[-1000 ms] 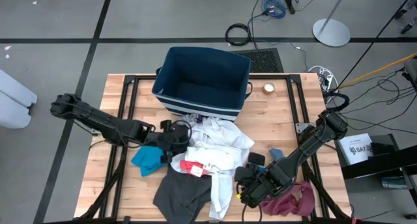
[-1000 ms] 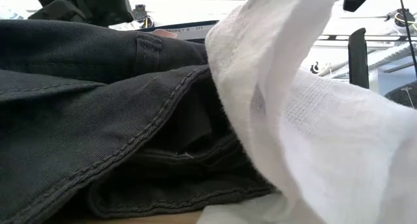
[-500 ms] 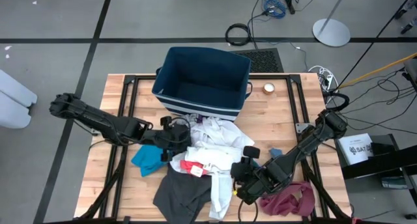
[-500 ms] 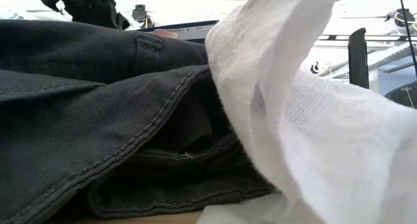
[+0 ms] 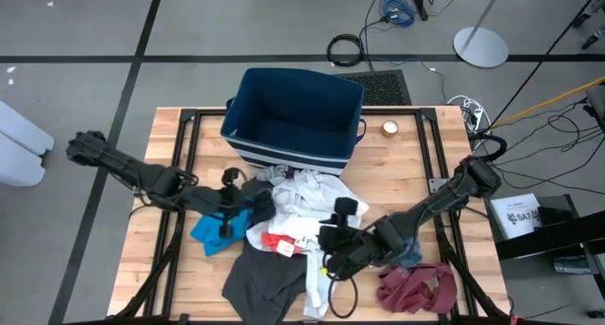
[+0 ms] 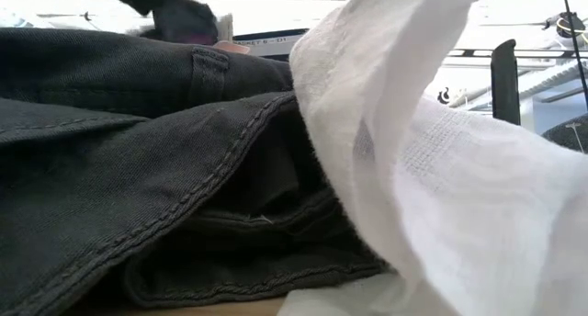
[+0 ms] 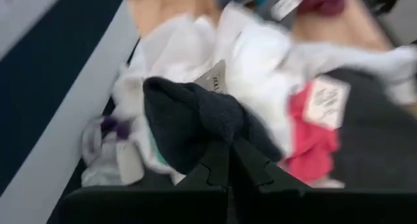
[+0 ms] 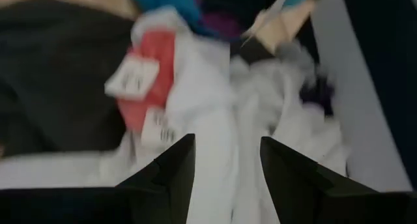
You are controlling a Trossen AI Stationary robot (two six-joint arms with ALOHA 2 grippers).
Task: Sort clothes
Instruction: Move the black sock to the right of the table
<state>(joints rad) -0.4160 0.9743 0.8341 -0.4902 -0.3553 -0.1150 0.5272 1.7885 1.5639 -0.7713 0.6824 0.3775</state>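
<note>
In the low view, the dark grey stitched fabric garment [image 6: 138, 169] and the white woven cloth [image 6: 432, 169] fill the picture and hide the table. Both wrist views are blurred: the small white tags on the red fabric piece [image 8: 146, 81] cannot be read. The dark blue rectangular bin [image 7: 45, 74] is cut off only in the wrist views.

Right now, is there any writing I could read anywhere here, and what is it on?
"SAT": start of the print on the white box beside the table; the rest is too small.
Tags on the red top: blurred, unreadable.
Tag by the dark sock: unreadable.
</note>
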